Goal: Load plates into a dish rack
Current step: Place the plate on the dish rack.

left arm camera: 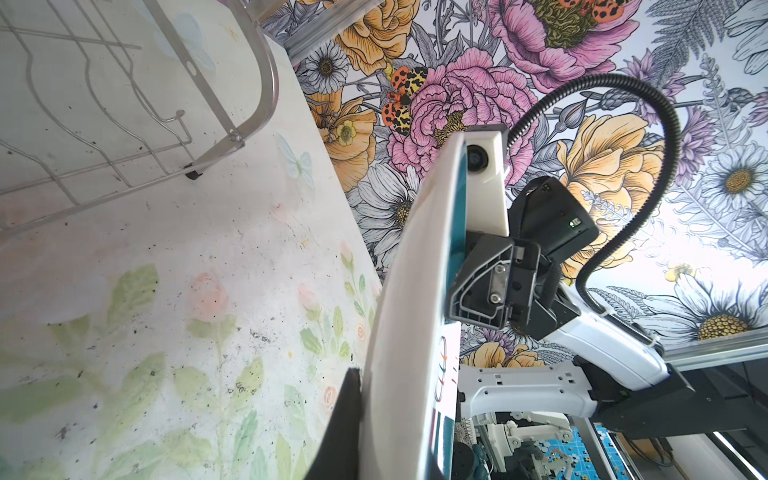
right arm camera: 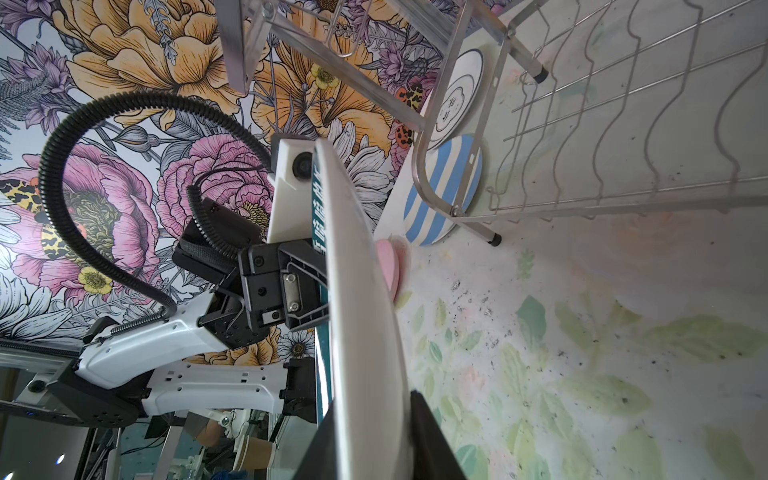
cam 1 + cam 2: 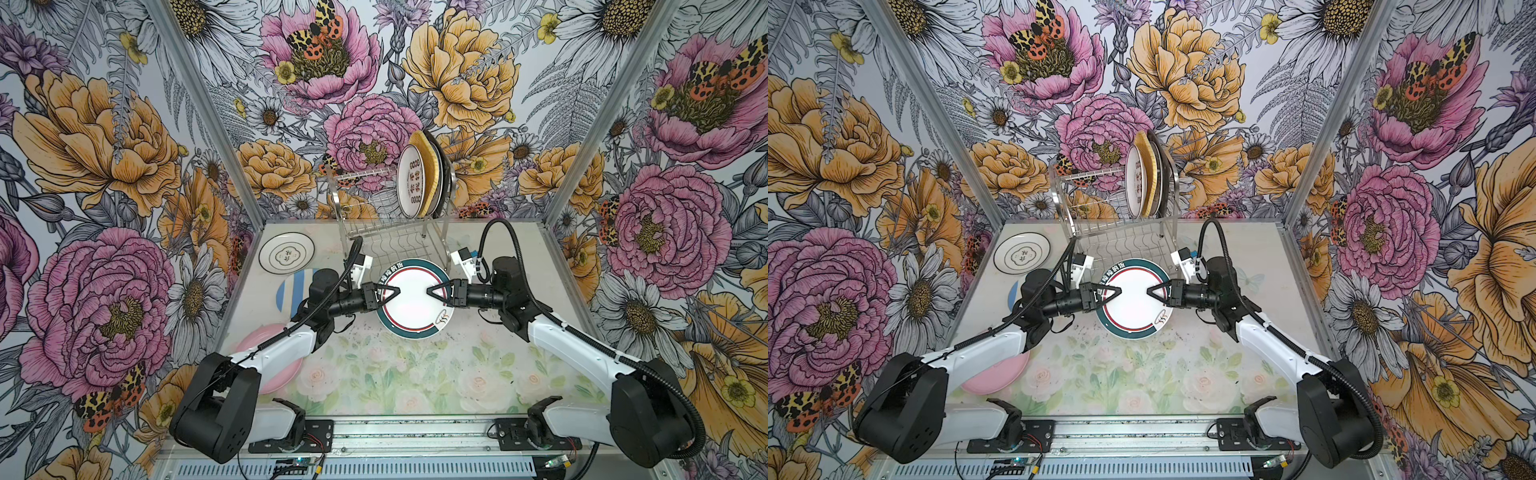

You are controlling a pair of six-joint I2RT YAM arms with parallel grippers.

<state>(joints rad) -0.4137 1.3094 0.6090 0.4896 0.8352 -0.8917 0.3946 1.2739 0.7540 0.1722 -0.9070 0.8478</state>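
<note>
Floral table (image 3: 415,374): left gripper (image 3: 390,292) clamps the teal-rimmed plate (image 3: 411,309); opposite, right gripper (image 3: 434,291) straddles its rim, grip unclear; pink plate (image 3: 284,376) half-hidden.

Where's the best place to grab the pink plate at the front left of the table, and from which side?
The pink plate lies flat near the left edge of the table, partly under the left arm. Probably pinch its rim on the open side facing the table's middle, fingers coming in low from there.
</note>
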